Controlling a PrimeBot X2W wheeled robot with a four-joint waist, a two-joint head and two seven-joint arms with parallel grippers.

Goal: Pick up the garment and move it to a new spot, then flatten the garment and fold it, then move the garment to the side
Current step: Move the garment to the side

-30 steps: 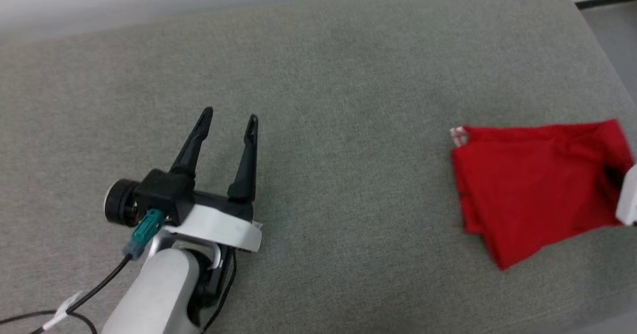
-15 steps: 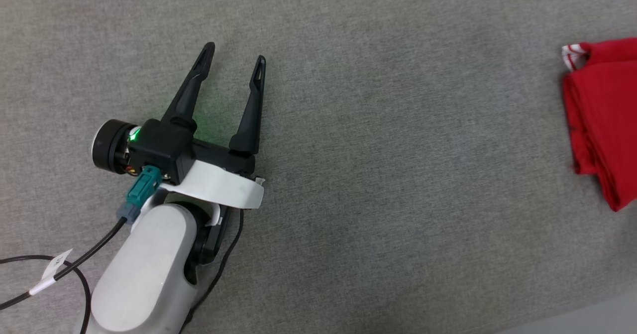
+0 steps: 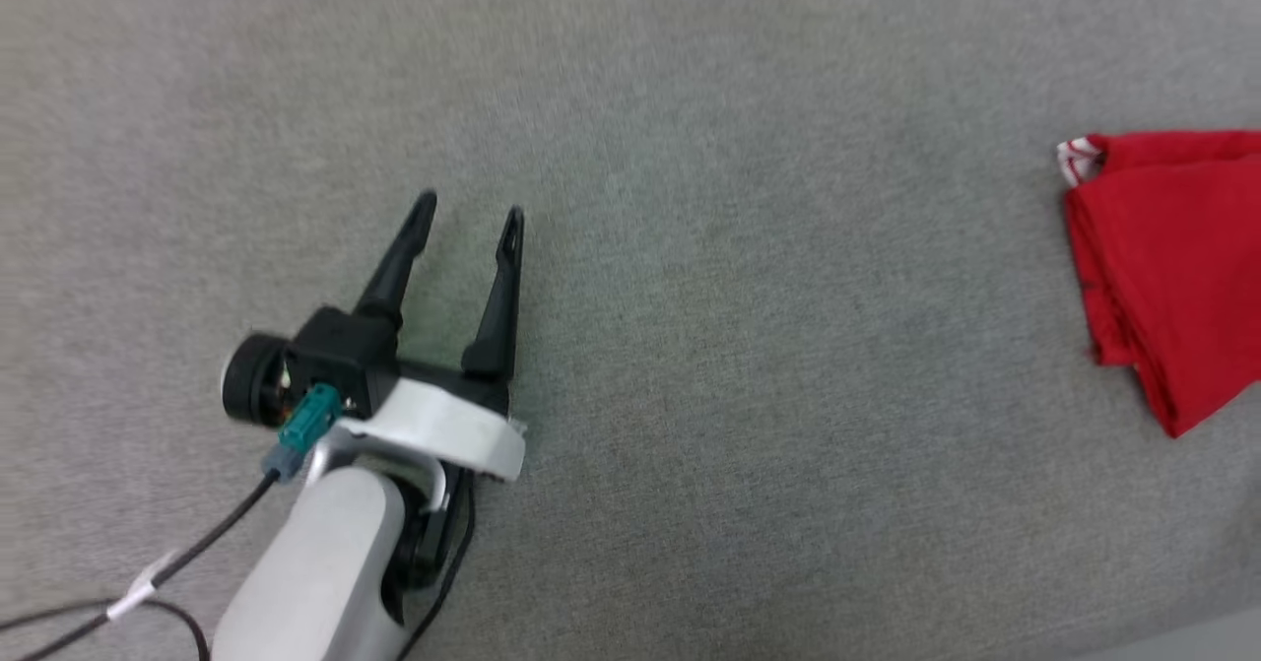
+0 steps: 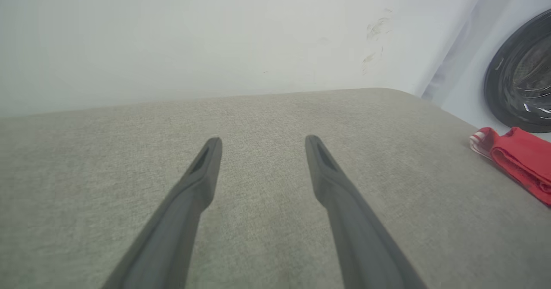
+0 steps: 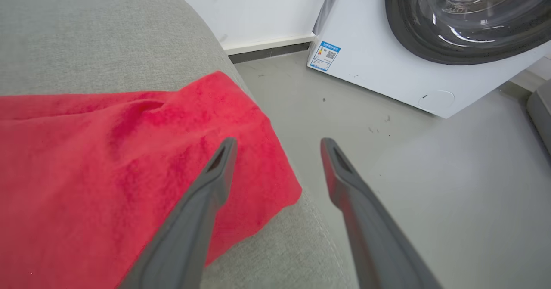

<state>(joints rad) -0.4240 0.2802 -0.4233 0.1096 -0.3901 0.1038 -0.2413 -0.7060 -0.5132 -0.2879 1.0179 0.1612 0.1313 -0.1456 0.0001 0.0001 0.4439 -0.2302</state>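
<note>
The garment [image 3: 1177, 267], a red shirt folded into a compact stack with a bit of red-white striped trim at its far corner, lies at the right edge of the grey cushion. In the left wrist view the garment [image 4: 518, 160] sits far to the right. My left gripper [image 3: 471, 216] stands open over bare cushion, well to the garment's left, nothing between its fingers. In the right wrist view my right gripper [image 5: 277, 149] is open just above the garment's [image 5: 107, 164] corner at the cushion's edge, holding nothing.
The grey fabric cushion [image 3: 739, 346] spreads wide between the left gripper and the garment. Beyond its right edge is grey floor [image 5: 430, 185] and a white washing machine [image 5: 387, 65] with a dark round door. A white wall [image 4: 215, 43] backs the cushion.
The head camera has shifted, so the garment now sits partly past the right border. The right gripper no longer shows at the garment's right edge in the head view.
</note>
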